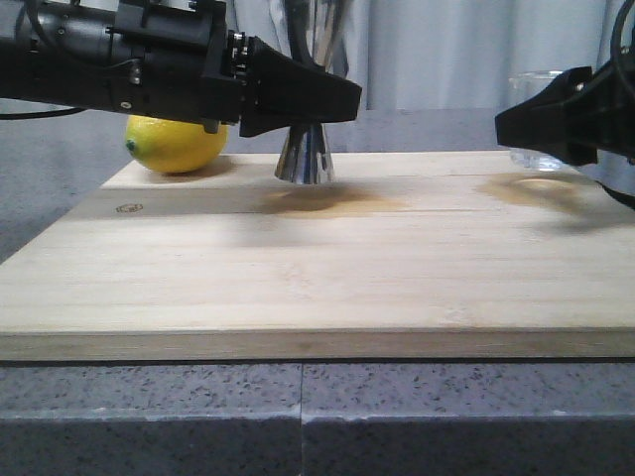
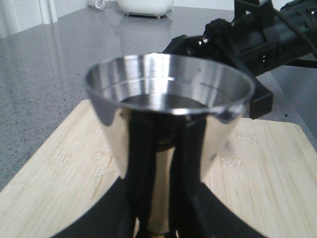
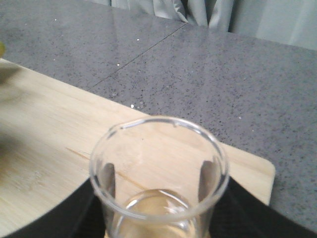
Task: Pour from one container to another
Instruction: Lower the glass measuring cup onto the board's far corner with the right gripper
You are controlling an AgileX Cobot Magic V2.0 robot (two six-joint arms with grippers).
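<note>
Grey speckled countertop (image 1: 298, 416) is filling the nearest strip of the front view, running under everything else. Lying on it is the wooden board (image 1: 317, 278), pale, with darker patches by the two vessels.

Reaching in from nine o'clock, the left arm (image 1: 109, 59) is stretching across the upper part of the scene, and the left gripper (image 1: 308, 99) is pinching the jigger (image 1: 306, 159) about its narrow waist. From the left wrist view the two dark fingers (image 2: 138, 163) are showing pressed against either side of the steel stem, with the wide upper cup (image 2: 168, 94) open above them. The jigger is being held upright above the board at about twelve o'clock, its flared base clear of the wood.

At three o'clock the right gripper (image 1: 556, 124) is coming in from the edge of the picture, closing around the beaker (image 1: 541, 119), which is being held just above the board's far corner. In the right wrist view the dark fingers (image 3: 207, 178) are appearing through the glass on both sides of the beaker (image 3: 158, 168), pressing its wall, and a little clear water is lying in its bottom. Its pouring lip is pointing toward ten o'clock in that view. The beaker is being held upright, well apart from the jigger.

Behind the left arm, at ten o'clock, a lemon (image 1: 177, 144) is resting on the board's far edge, near the jigger but not touching it.
</note>
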